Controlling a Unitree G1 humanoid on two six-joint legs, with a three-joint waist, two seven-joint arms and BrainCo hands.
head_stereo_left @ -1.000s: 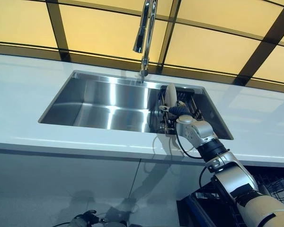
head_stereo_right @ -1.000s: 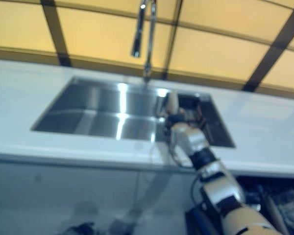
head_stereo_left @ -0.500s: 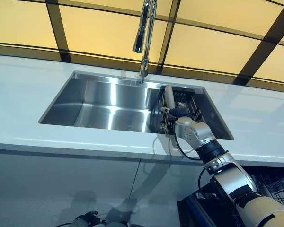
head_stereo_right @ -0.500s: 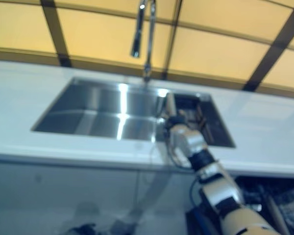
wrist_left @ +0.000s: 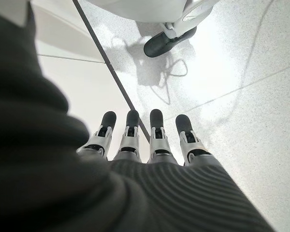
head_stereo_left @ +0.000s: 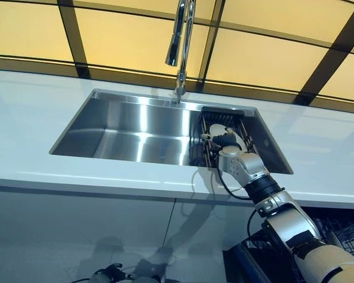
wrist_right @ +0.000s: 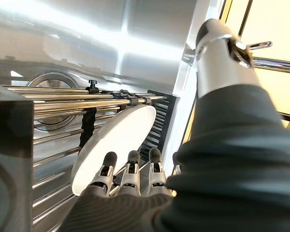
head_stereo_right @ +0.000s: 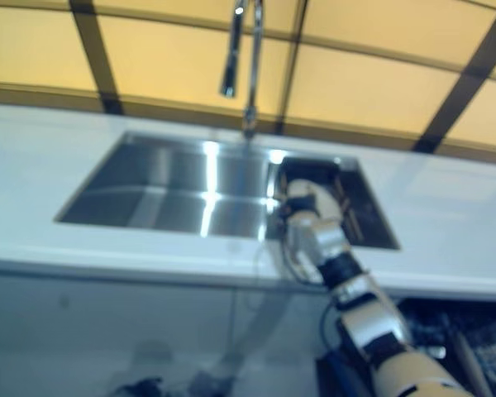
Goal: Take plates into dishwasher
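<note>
The right hand [wrist_right: 130, 176] reaches over the counter's front edge into the right end of the sink [head_stereo_left: 135, 127]. Its fingers [wrist_right: 108, 166] lie straight in a row, dark tips against the face of a white plate [wrist_right: 113, 145], with no curl round the rim; the thumb [wrist_right: 222, 53] stands apart above, so the hand reads as open, pressing on the plate and not gripping it. The plate leans tilted in a dark wire rack [head_stereo_left: 224, 121] that fills the sink's right end, its upper edge resting against the rack's chrome rails [wrist_right: 77, 99]. Past the rails, the drain [wrist_right: 53, 84] shows in the steel floor of the basin. A tall tap [head_stereo_left: 182, 41] rises from the counter [head_stereo_left: 29, 118] at the sink's back edge, near the middle. Below the counter at the right, an open dishwasher basket [head_stereo_left: 342, 233] shows beside the arm.

The left hand [wrist_left: 140, 140] hangs low over the speckled floor [wrist_left: 241, 58], fingers straight and relaxed, holding nothing.
</note>
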